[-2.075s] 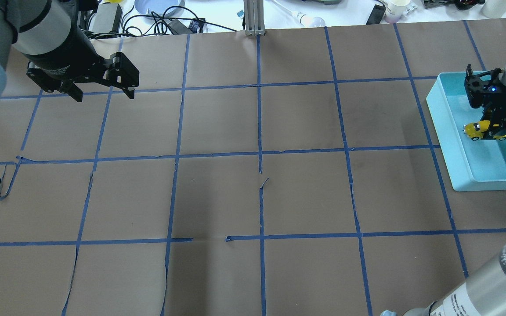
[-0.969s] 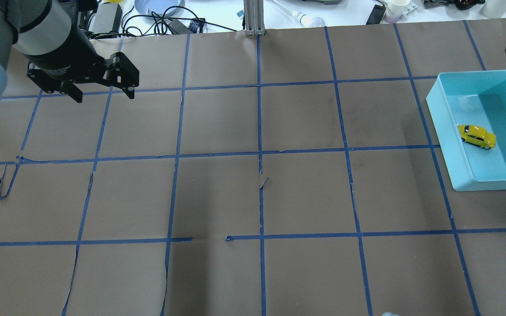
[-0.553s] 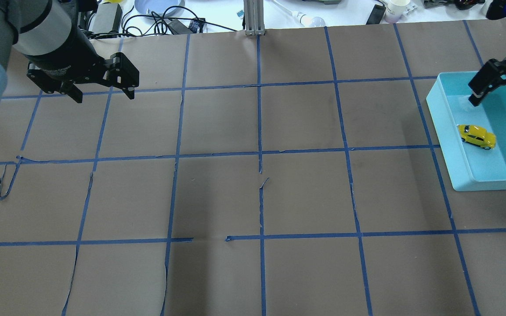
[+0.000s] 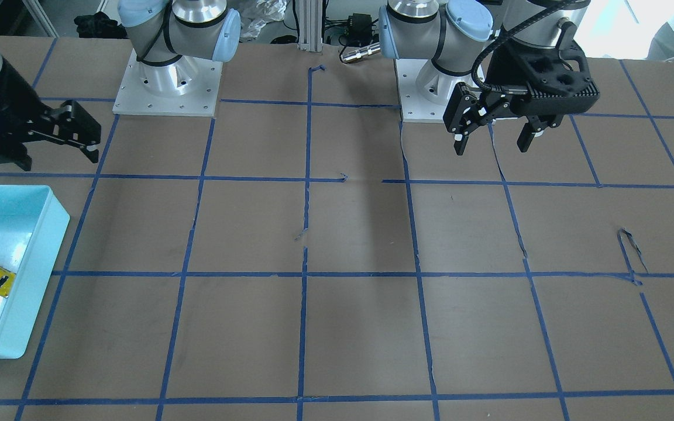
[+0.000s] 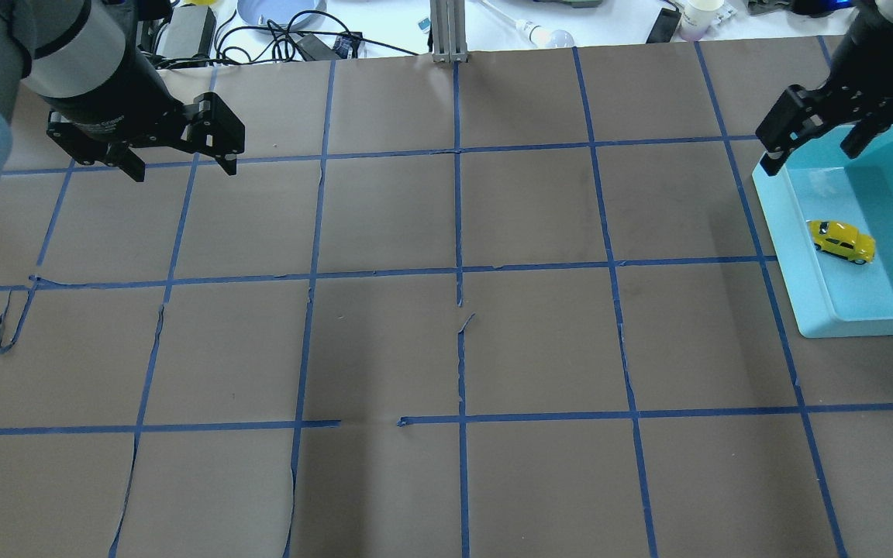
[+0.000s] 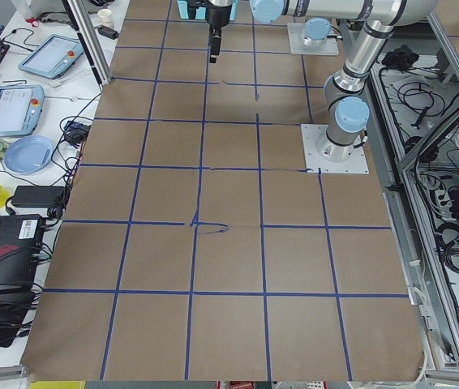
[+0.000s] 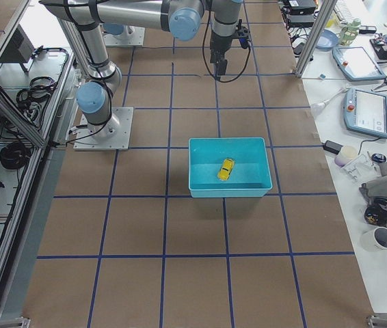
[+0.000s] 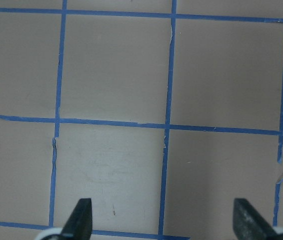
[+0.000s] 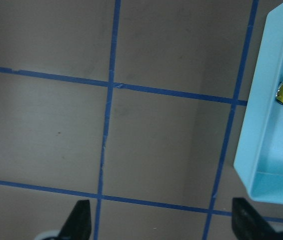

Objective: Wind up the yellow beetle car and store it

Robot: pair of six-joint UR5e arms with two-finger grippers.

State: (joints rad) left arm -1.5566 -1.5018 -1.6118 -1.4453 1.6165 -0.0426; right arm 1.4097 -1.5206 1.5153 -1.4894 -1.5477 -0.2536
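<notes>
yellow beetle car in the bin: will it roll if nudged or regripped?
Likely yes: the yellow beetle car sits upright on its wheels on the smooth floor of the teal bin, so a lengthwise nudge probably rolls it. Its rounded, glossy body may slip between fingers. It looks rigid and light.

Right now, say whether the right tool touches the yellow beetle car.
Apart. Overhead view shows bare teal bin floor between right tool and yellow beetle car.

Hovering: left gripper [image 5: 183, 170], jaws wide apart; right gripper [image 5: 811, 159] likewise (both empty).
</notes>
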